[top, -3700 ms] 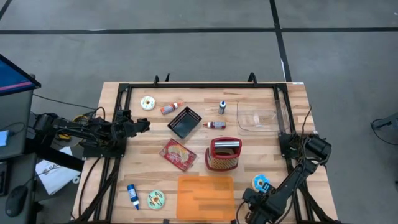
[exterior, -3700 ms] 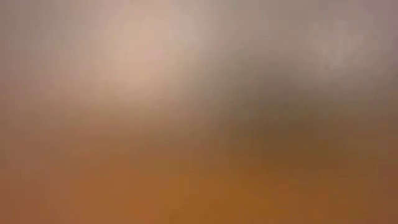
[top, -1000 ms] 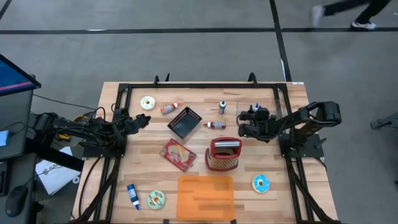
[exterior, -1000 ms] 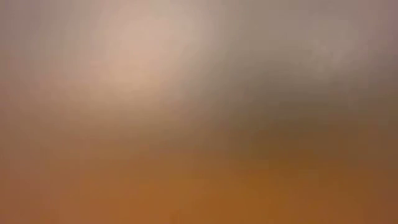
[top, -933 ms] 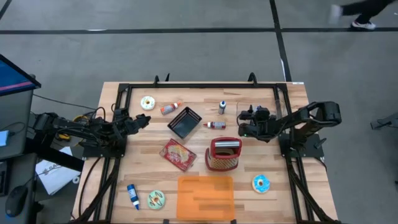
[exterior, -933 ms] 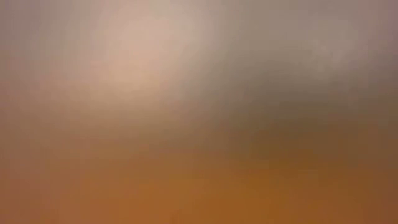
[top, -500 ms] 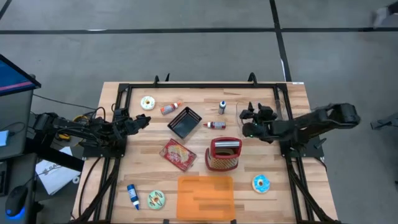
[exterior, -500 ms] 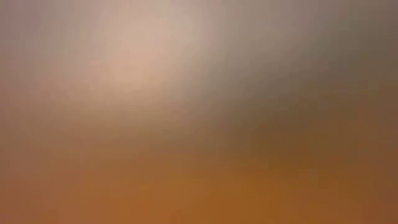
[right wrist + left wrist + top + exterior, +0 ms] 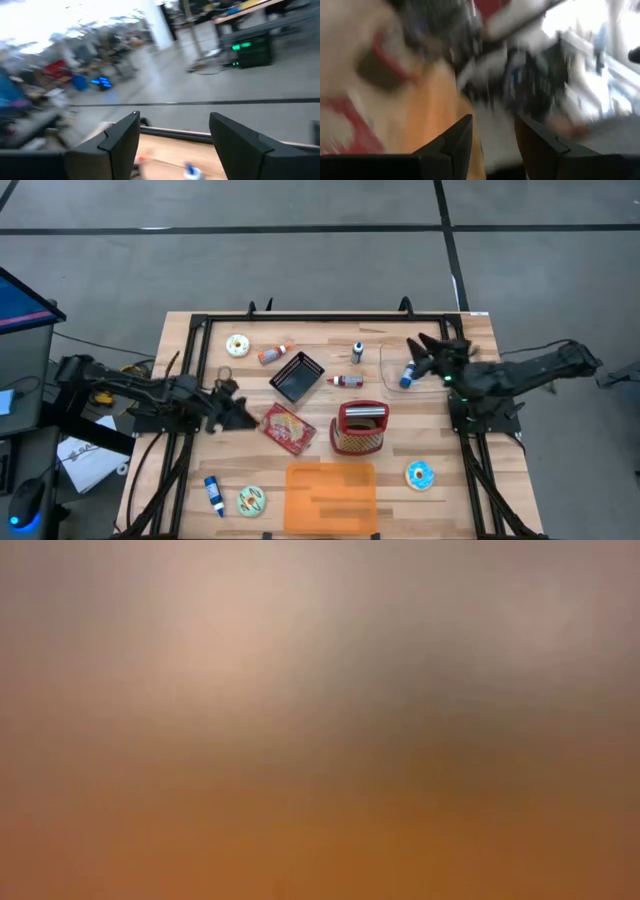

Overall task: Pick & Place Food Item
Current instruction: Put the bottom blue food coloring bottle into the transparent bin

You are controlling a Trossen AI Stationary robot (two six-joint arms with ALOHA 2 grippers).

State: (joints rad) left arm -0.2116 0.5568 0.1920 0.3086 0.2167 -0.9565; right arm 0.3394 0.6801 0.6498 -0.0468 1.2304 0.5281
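In the high view my right gripper (image 9: 422, 355) hangs open above the clear container (image 9: 390, 385) at the far right; its wrist view shows my right gripper (image 9: 173, 116) with nothing between the fingers. A small blue item (image 9: 407, 375) lies in that container. My left gripper (image 9: 232, 412) stands at the table's left, just left of the red food packet (image 9: 286, 428), which lies flat on the wood. The blurred left wrist view shows my left gripper (image 9: 493, 120) with its fingers apart and nothing between them.
A black tray (image 9: 297, 377), a red basket (image 9: 360, 428) and an orange board (image 9: 330, 495) fill the middle. Donuts (image 9: 237, 345) (image 9: 250, 500) (image 9: 420, 474) and small bottles (image 9: 272, 354) (image 9: 357, 352) (image 9: 214, 495) lie scattered. A black frame (image 9: 330, 317) runs round the table. The low view is a blur.
My right gripper has risen from low by the blue donut and swung to above the clear container at the far right, opening wider; the blue item now shows in the container. My left gripper has turned and moved toward the near edge and the red packet.
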